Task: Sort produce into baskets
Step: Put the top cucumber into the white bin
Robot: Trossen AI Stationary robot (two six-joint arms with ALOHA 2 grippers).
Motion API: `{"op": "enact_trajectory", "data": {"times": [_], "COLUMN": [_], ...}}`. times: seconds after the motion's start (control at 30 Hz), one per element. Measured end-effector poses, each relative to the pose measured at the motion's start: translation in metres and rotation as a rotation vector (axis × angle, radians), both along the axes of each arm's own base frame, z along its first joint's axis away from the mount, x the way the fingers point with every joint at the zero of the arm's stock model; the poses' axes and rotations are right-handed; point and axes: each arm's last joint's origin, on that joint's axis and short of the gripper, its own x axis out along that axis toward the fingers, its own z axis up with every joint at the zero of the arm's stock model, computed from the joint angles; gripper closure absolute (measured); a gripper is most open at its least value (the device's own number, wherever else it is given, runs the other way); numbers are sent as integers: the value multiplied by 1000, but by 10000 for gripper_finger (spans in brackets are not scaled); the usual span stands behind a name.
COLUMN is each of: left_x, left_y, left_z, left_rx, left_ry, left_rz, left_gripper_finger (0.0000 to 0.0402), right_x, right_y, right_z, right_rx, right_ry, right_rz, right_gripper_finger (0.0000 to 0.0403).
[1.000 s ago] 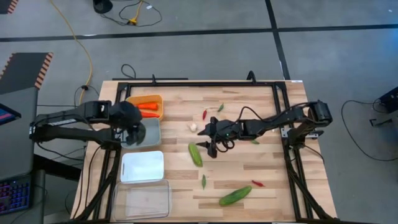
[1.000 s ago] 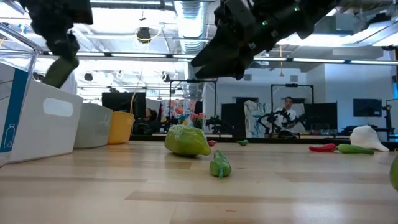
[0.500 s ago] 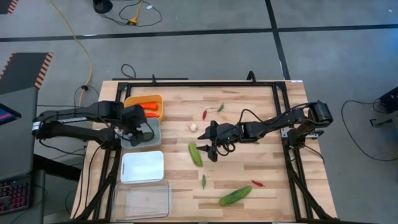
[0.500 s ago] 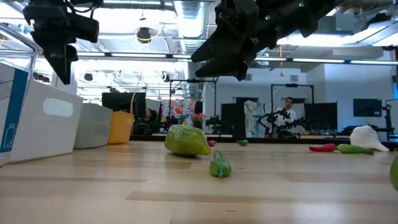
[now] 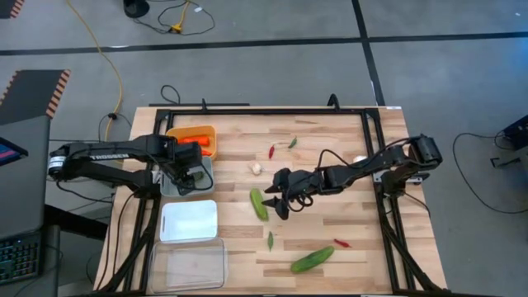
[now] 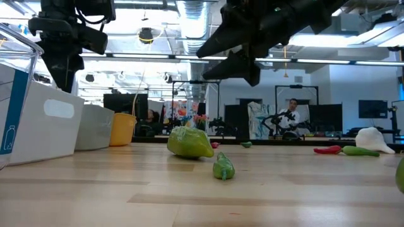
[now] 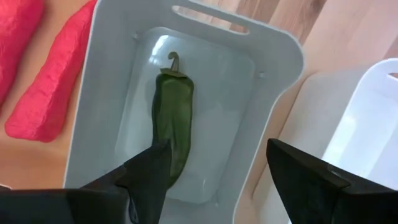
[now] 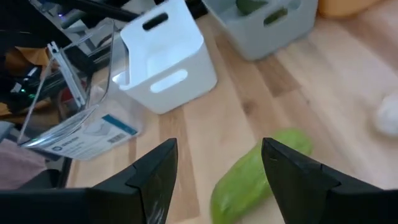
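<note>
hovering left claw (image 7: 214, 180) open over grey bin (image 7: 93, 106), green chili (image 7: 171, 118) inside

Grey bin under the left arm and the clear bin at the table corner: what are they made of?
Grey bin: looks like moulded matte plastic, with smooth rounded corners and a cut-out handle slot. Clear bin: probably glossy transparent plastic; the wood shows through it and its rim glints.

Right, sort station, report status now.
Left gripper open over grey bin, green chili inside. Right gripper open above cucumber. Nothing blocking.
</note>
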Motion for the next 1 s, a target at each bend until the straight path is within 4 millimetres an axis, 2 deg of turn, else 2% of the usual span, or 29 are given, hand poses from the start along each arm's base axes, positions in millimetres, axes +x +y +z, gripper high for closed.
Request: {"op": "enact_trajectory", "data": {"times": [0.4,0.6,0.77,0.87,1.0], "left_x": [1,1,1,1,1], "left_y": [0,0,0,0,0], "left_z": [0,0,0,0,0], "left_rx": [2,3,4,4,4], "left_ry": [-2,-5,-5,-5,-7], "left_rz": [-5,-4,-4,-3,-1], "left_gripper_finger": [152,152,152,152,152], "right_x": [-5,6,11,14,19], "right_y": [13,18,17,15,16], "right_z": [-4,26,45,46,37], "right_rx": [101,41,-27,-1,35], "right_ry": [64,63,151,195,245], "right_rz": [-34,16,-29,-115,-161], "right_gripper_finger": [142,143,143,143,143]}}
